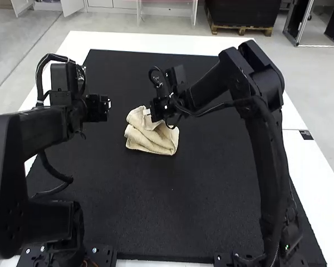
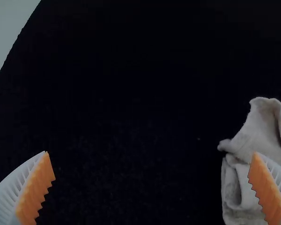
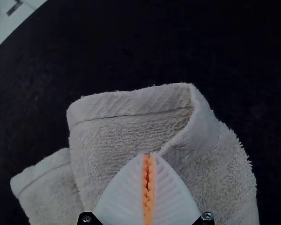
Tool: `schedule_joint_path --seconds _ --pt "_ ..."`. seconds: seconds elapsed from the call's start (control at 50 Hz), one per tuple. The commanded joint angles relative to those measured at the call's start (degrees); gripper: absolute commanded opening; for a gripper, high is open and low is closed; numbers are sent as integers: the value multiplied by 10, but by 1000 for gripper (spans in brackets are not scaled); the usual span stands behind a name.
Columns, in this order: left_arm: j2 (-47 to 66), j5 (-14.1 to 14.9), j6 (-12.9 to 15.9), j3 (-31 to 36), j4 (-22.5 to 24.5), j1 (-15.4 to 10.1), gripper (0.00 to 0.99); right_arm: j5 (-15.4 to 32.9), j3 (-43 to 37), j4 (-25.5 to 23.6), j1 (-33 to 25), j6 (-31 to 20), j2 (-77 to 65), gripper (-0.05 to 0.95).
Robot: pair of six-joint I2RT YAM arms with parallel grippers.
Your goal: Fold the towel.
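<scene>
Towel [image 1: 153,142], beige, lies bunched & partly folded nr mid of black mat [image 1: 183,217], which sits on white surface [image 1: 122,41]. Several layers show, w/ loose folds & uneven edges.

R gripper [image 1: 147,112] is over the towel's far part, on its L side in high view. Per R wrist view, R gripper [image 3: 149,155] is clenched: orange pads [image 3: 151,178] are together, w/ just a thin line btwn them, & white ribbed fingers [image 3: 119,194] meet at the tips. Tips are right at a turned-over edge of the cloth; can't tell if they pinch a bit of it or only rest agst it. Beyond the tips, a hemmed flap lies on top, w/ one side folded back over it; a 2nd hemmed corner pokes out next to it from a lower layer.

L gripper [image 1: 108,105] is off to the L of the towel, apart from it, above the mat. Per L wrist view, L gripper [image 2: 151,153] is released, fingers spread wide, w/ nothing btwn the pads. One finger overlaps the towel in that view, but high view has a gap btwn gripper & cloth. Towel edge nearest it shows a raised, curled corner over stacked folds.
</scene>
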Motion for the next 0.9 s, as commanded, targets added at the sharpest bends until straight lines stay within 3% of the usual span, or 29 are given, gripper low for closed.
schedule_joint_path --seconds 0.0,0.88 --pt "-15 6 -5 -3 3 3 969 2 20 3 8 -10 10 5" --pt "-15 5 -6 -6 6 3 969 -15 -17 -52 24 -23 -85 -23"
